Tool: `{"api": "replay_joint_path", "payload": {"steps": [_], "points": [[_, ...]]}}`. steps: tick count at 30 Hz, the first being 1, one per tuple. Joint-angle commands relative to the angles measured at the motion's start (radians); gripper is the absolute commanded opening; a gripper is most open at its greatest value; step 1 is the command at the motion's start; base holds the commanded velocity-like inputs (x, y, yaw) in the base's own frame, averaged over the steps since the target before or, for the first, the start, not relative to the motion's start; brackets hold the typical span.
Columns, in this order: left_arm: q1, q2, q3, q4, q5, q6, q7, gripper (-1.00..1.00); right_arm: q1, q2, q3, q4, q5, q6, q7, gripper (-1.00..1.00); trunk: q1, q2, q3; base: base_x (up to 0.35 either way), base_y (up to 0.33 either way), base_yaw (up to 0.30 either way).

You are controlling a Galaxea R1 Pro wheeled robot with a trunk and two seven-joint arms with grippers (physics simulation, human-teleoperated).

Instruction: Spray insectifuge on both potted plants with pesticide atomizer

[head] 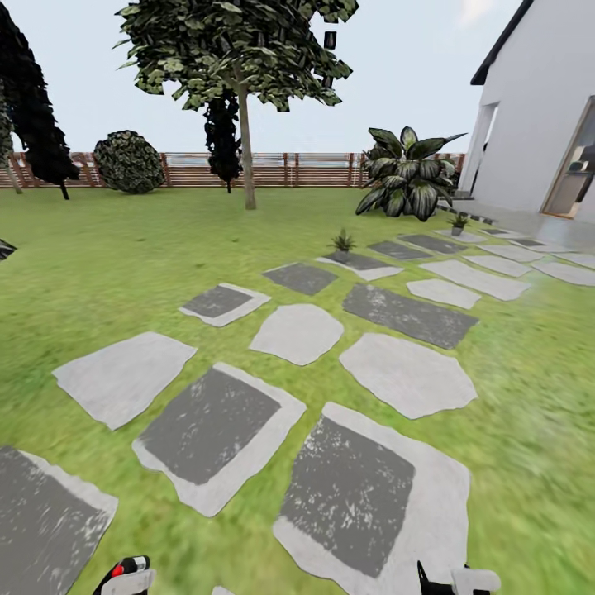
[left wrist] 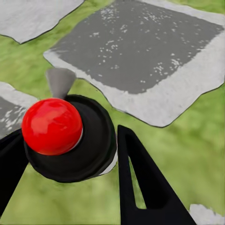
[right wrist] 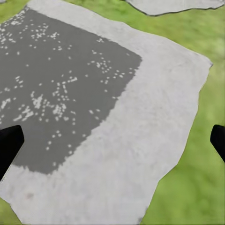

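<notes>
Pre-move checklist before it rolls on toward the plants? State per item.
1. Atomizer in hand: ok. The left gripper holds a black object with a red ball top, apparently the pesticide atomizer, fingers on both sides.
2. Nozzle direction: cannot tell; a grey cone points away from the camera.
3. Right gripper free: ok, fingers wide apart over a stepping stone, nothing between.
4. Both targets in sight: ok. Near potted plant and far potted plant sit along the stone path.
5. In spray range: not ok, both plants are far ahead.
6. Path ahead: ok, flat stones and grass.
</notes>
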State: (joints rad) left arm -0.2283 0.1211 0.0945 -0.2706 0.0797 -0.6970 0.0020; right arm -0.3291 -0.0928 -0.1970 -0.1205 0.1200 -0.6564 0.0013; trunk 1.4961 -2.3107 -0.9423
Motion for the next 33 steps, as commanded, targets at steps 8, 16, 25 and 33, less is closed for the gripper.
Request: {"api": "replay_joint_path", "payload": {"steps": [8,16,25,33], "points": [[0.0,0.0,-0.002,0.001,0.008,-0.004,0.0,-1.0,-0.001,0.0,-0.009,0.001,0.01,-0.003,-0.003,1.0,0.0,0.0,-0.001,0.336,0.0,0.0],[-0.001,0.0,-0.002,0.001,0.009,-0.004,0.0,-1.0,-0.001,-0.001,-0.009,0.001,0.01,-0.002,-0.003,1.0,0.0,0.0,-0.001,0.336,0.0,-0.055],[0.0,0.0,-0.002,0.001,0.009,-0.004,0.0,-1.0,-0.001,0.001,-0.009,0.001,0.01,-0.002,-0.003,1.0,0.0,0.0,-0.001,0.335,0.0,-0.098],[0.0,0.0,-0.002,0.001,0.009,-0.004,0.0,-1.0,-0.001,0.001,-0.009,0.001,0.01,-0.002,-0.003,1.0,0.0,0.0,-0.001,0.335,0.0,-0.002]]}}
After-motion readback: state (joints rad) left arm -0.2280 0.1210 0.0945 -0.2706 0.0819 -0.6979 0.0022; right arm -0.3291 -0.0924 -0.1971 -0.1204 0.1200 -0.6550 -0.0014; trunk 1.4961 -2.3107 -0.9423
